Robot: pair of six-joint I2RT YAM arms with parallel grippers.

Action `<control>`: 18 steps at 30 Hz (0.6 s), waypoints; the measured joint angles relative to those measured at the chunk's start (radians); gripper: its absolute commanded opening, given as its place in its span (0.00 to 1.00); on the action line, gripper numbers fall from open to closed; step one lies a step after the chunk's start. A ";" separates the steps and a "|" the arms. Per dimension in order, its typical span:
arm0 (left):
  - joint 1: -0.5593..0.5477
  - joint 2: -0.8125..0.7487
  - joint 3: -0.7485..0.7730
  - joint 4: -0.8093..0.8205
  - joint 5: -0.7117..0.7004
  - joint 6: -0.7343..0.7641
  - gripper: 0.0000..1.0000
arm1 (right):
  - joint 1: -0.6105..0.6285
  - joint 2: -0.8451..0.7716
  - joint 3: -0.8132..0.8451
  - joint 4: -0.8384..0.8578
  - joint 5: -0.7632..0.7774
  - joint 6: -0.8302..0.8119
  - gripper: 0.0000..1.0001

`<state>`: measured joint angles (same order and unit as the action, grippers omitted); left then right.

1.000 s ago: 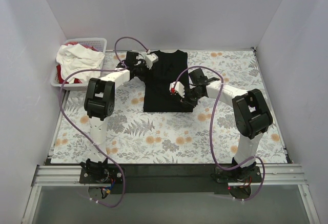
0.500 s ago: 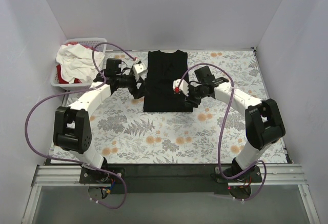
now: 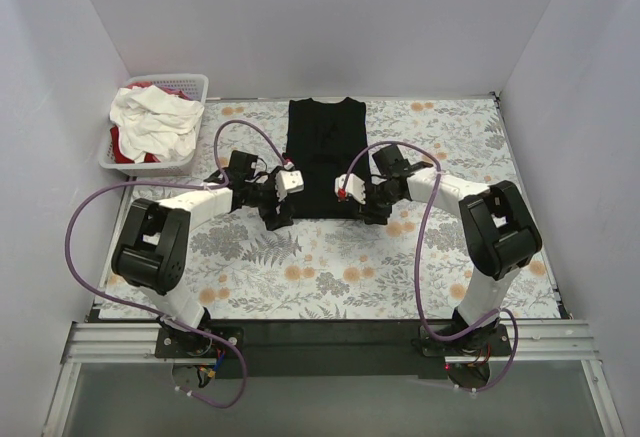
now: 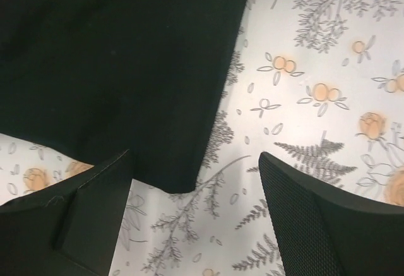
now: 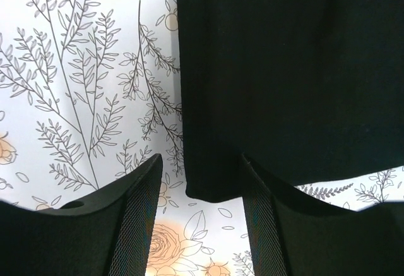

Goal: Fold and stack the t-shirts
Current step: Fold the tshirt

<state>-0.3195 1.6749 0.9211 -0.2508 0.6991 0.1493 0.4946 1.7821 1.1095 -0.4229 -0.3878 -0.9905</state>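
A plain black t-shirt [image 3: 325, 147], folded into a broad rectangle, lies flat at the back middle of the table. My left gripper [image 3: 277, 213] is open at its near left corner. In the left wrist view [image 4: 192, 216] that corner of the black fabric [image 4: 113, 67] lies between the spread fingers [image 4: 297, 213]. My right gripper [image 3: 370, 211] is open at the near right corner. In the right wrist view [image 5: 199, 225] the corner of the shirt [image 5: 290, 67] lies between the fingers [image 5: 136, 219]. Neither gripper holds anything.
A white slotted basket [image 3: 196, 85] stands at the back left, with white shirts [image 3: 150, 115] heaped over a red one [image 3: 122, 143]. The floral tablecloth [image 3: 330, 267] covers the table. White walls close in the left, back and right sides.
The left gripper has moved toward me along the black shirt's side to its near corner. The left came down from the upper left edge. The shirt has not moved.
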 measured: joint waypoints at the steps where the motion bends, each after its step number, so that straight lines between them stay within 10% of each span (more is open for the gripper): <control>1: -0.003 0.002 -0.004 0.019 -0.009 0.008 0.78 | 0.001 0.000 -0.007 0.009 0.004 -0.004 0.57; 10: -0.024 0.041 -0.059 0.111 -0.061 0.096 0.66 | 0.012 0.007 -0.032 0.087 0.023 -0.017 0.35; 18: -0.027 0.045 -0.075 0.146 -0.069 0.146 0.00 | 0.012 -0.009 -0.069 0.139 0.031 -0.033 0.03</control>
<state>-0.3470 1.7195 0.8459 -0.1051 0.6300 0.2951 0.5064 1.7729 1.0409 -0.2836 -0.3569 -1.0233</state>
